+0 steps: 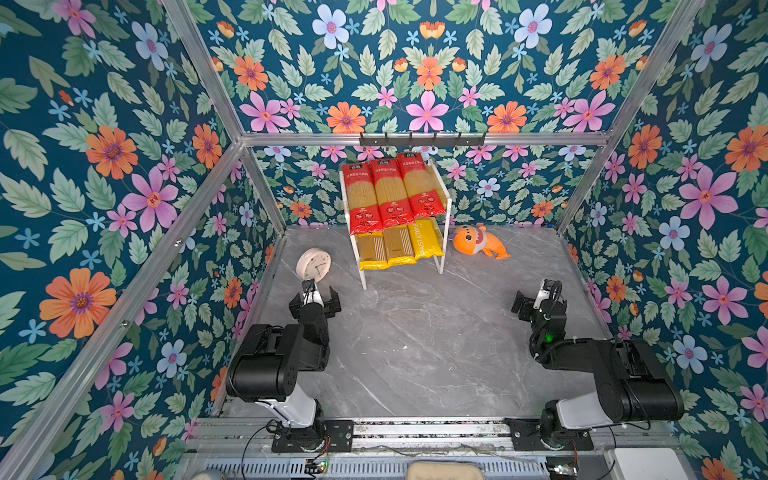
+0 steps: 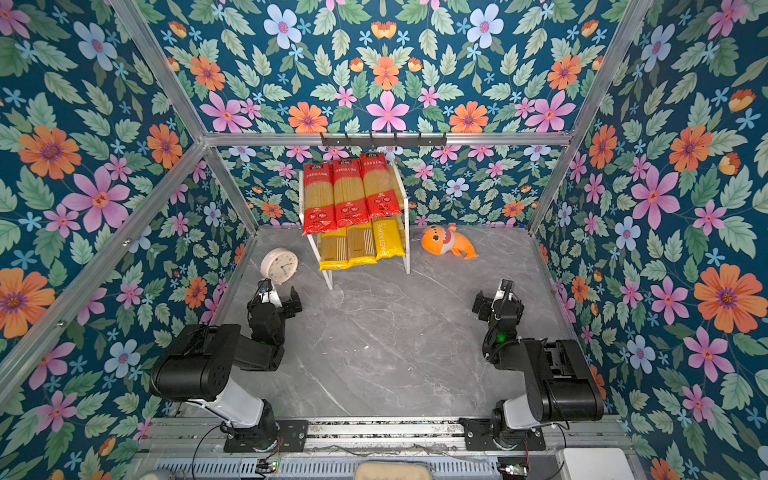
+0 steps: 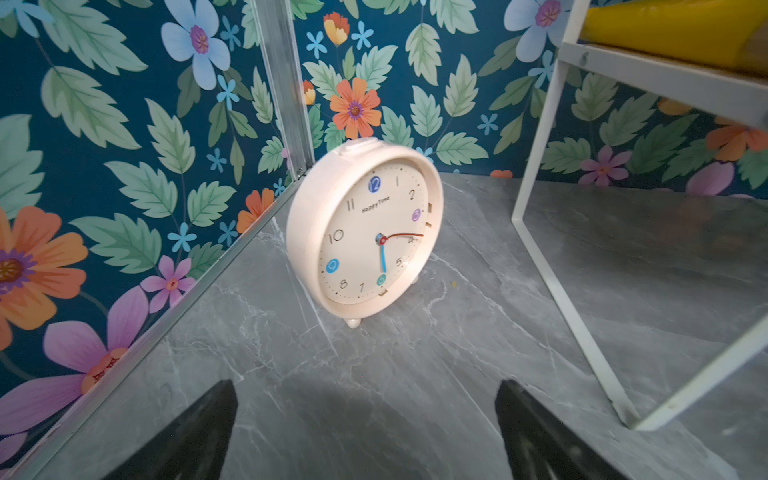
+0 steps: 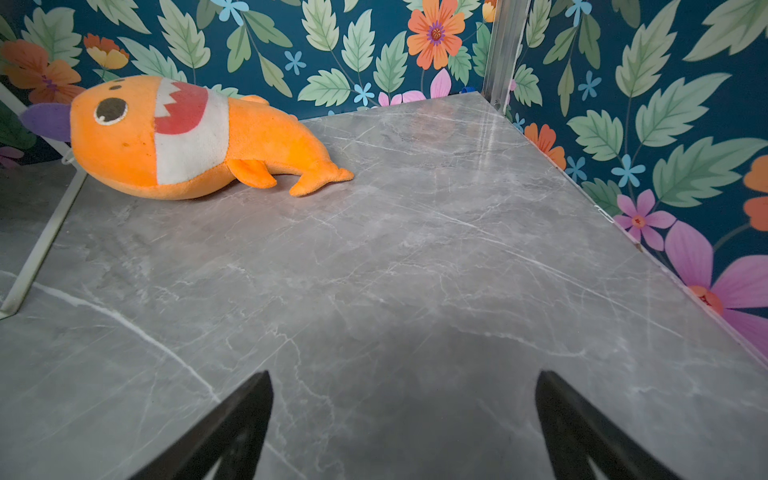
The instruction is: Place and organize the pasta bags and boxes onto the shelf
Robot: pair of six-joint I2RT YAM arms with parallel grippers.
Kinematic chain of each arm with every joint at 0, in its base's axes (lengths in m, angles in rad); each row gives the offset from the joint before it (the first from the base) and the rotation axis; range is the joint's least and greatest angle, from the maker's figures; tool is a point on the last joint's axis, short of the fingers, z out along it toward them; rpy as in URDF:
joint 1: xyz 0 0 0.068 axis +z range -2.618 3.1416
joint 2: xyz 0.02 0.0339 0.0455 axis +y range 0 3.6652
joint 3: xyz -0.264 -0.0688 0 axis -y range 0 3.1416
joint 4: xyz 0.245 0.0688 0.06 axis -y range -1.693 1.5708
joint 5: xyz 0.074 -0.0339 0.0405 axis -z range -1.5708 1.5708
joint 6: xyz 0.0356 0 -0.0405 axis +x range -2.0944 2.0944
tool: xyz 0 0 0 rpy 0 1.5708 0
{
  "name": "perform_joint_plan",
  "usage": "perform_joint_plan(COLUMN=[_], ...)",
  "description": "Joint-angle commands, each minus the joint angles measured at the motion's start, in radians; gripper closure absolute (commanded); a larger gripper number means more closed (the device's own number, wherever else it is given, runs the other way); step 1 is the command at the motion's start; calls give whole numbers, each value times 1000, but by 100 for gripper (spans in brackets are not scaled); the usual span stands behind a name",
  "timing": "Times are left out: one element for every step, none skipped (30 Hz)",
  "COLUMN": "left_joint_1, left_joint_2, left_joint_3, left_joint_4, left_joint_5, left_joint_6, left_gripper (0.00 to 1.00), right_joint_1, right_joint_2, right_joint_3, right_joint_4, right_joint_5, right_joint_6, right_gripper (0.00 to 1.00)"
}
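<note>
Judged complete, or as good as. All six long flat spaghetti packs are on the small two-tier shelf (image 1: 446, 237) of pale wooden boards and thin white metal frame, set at the back middle of the tabletop against the rear wall.

- **Upper board:** three red packs with clear middles (image 1: 388, 191), side by side, running front to back, front ends overhanging the edge.
- **Lower board:** three yellow packs with clear windows (image 1: 399, 246), likewise side by side, the rightmost marked "PASTATIME".
- **Loose packs:** none anywhere on the tabletop in both top views.
- **Left to do:** at most, perhaps a nudge to the rightmost red pack, sitting a little further back than its neighbours.

Left jaws spread wide, gripping nothing, low over bare stone and facing the round cream alarm clock (image 3: 365, 232) standing left of the shelf. Right jaws equally wide, nothing between them, over bare stone near the right wall. Well ahead of them, just right of the shelf, an orange plush shark (image 1: 478, 243) on its side.

Grey marble-patterned tabletop (image 1: 415, 340), smooth, pale-veined, faintly glossy. Around it, walls of dark blue floral wallpaper (image 1: 104, 166), joined by aluminium frame rails (image 1: 291, 139). Above the shelf, a black hook rail (image 1: 422, 141).
</note>
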Motion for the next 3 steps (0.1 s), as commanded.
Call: perform_joint_plan(left_joint_1=[-2,-2,-2], left_joint_2=[-1,-2,-2], left_joint_3=[-1,-2,-2], left_joint_4=[29,29,29], left_joint_5=[-5,-6,-5], left_joint_6=[19,18,18], left_gripper=[0,0,0], right_joint_1=[3,3,3], right_joint_2=[1,1,1], right_joint_3=[1,1,1], right_joint_4=[48,48,48], right_joint_5=[12,12,12], right_joint_6=[-12,-12,-11], right_gripper=[1,1,1])
